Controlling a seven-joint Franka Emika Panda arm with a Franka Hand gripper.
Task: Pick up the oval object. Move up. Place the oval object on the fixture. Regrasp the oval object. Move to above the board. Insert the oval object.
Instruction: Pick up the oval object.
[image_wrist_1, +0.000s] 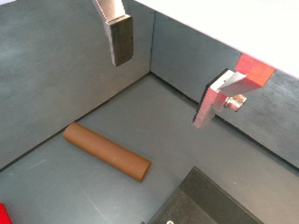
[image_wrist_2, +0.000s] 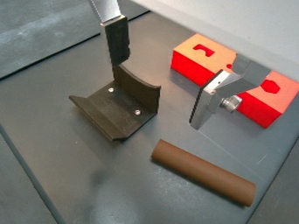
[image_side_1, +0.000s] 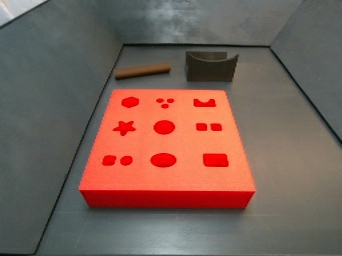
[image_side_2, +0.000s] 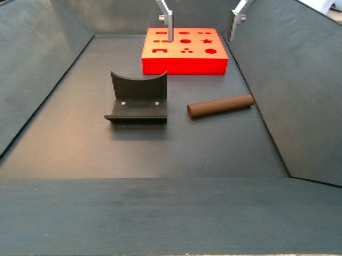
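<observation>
Above the floor, well clear of everything, I'm seeing the pincer (image_wrist_2: 158, 83) hanging spread wide and gripping nothing; both silver fingers (image_wrist_1: 121, 37) are showing in both wrist views with nothing held between them. I'm reading this as the very start: the oval object (image_side_2: 219, 105) is lying flat on the dark floor (image_side_2: 160, 150), untouched, just beside the fixture (image_side_2: 136, 98) and apart from it, between the fixture and the side wall in a side view. So nothing is looking done yet; pick, lift, set on the fixture, regrasp, move over the board (image_side_1: 166, 140) and insert are all remaining, as far as I'm judging. Counting: one brown peg, one fixture with its curved notch sitting empty, one red board with ten or so cut-outs, every one looking unfilled, and one pincer with two fingers. Board is sitting well apart from the peg, at the far end in a side view.
</observation>
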